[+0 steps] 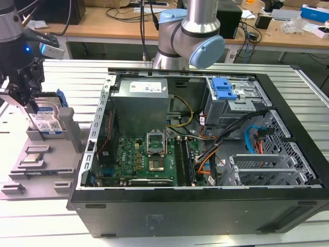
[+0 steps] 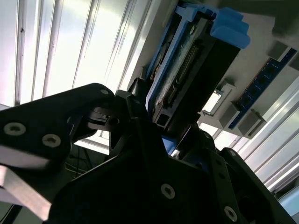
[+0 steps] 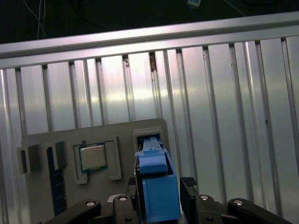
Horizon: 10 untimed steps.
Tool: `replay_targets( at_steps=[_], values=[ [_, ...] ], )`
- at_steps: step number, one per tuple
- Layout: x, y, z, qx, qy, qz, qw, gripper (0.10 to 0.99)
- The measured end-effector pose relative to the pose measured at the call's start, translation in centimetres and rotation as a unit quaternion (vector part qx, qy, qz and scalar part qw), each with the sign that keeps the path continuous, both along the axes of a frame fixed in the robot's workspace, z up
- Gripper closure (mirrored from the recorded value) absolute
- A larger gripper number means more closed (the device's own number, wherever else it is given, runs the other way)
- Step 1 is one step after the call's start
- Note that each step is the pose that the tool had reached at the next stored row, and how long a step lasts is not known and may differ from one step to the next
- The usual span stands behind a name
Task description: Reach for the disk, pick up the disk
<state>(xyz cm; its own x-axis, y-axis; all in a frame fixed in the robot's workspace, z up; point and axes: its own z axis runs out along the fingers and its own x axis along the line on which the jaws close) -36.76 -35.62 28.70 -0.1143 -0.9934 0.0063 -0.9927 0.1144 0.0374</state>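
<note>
Showing pick-up stage: fingers closed on disk, one per face; disk stands on edge in gray holder on tabletop, beside open PC case. Upright storage prob. leaves top edge free for grasp.

Exterior view: the pincer, at 9 o'clock from the computer case, covers the top edge of the disk. Contact there is unreadable. The arm, at 12 o'clock, is cut off by the picture's edge. The disk's label print is too small to tell.
First wrist view: the disk's near end runs out of frame.
Second wrist view: the pincer body hides part of the disk.
</note>
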Motion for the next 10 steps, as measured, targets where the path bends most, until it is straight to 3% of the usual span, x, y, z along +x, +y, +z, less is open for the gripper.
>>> replay_targets(
  at_steps=[4, 10],
  values=[
    [-0.30, 0.03, -0.01, 0.0001, 0.0000, 0.017, 0.9999, 0.604],
    [-0.57, 0.06, -0.01, 0.0002, 0.0000, 0.018, 0.9998, 0.604]
  ],
)
